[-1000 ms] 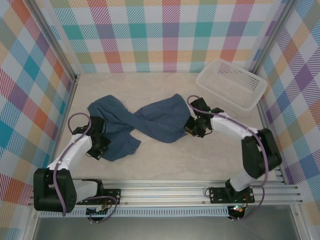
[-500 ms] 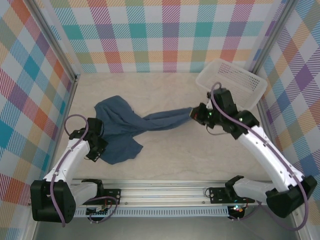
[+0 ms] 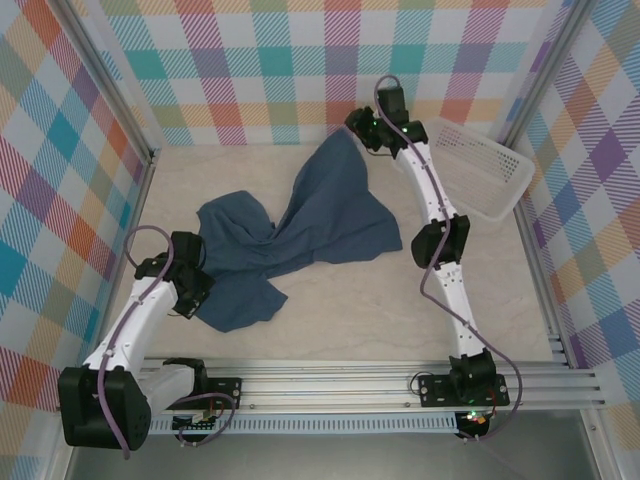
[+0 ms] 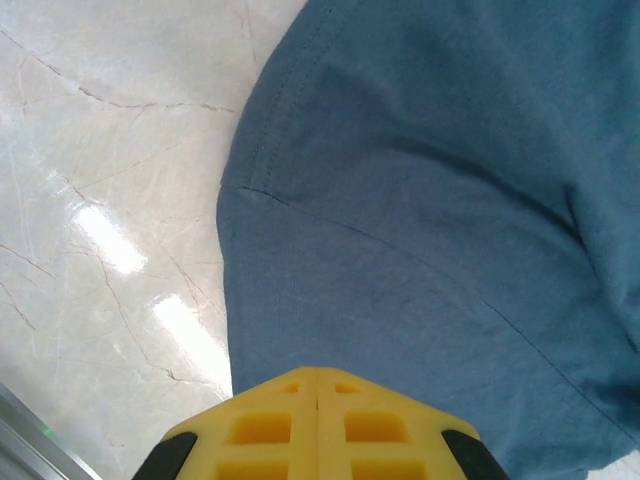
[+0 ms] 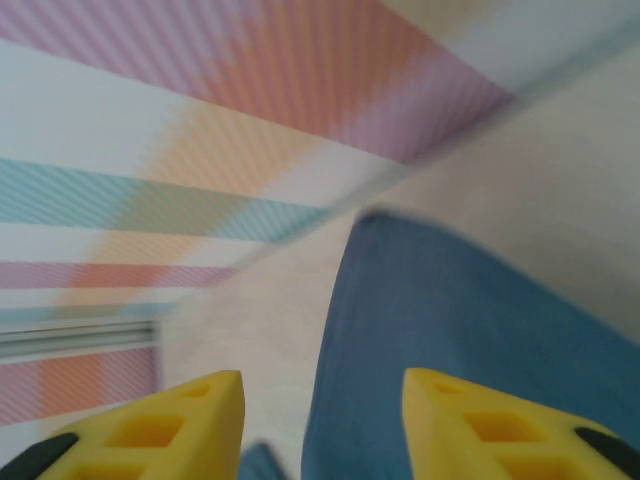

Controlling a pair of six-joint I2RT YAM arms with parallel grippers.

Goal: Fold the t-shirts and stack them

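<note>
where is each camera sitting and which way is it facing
top external: above and behind, looking down on table, t-shirt, basket; both arms show.
left wrist: on the left arm, looking down past its shut left tool at the t-shirt.
right wrist: on the right arm, facing the back wall; open right tool shows.
shared: all three see the t-shirt.

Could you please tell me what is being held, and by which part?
The left hand pinches the t-shirt at its near-left edge; the right hand is open.
</note>
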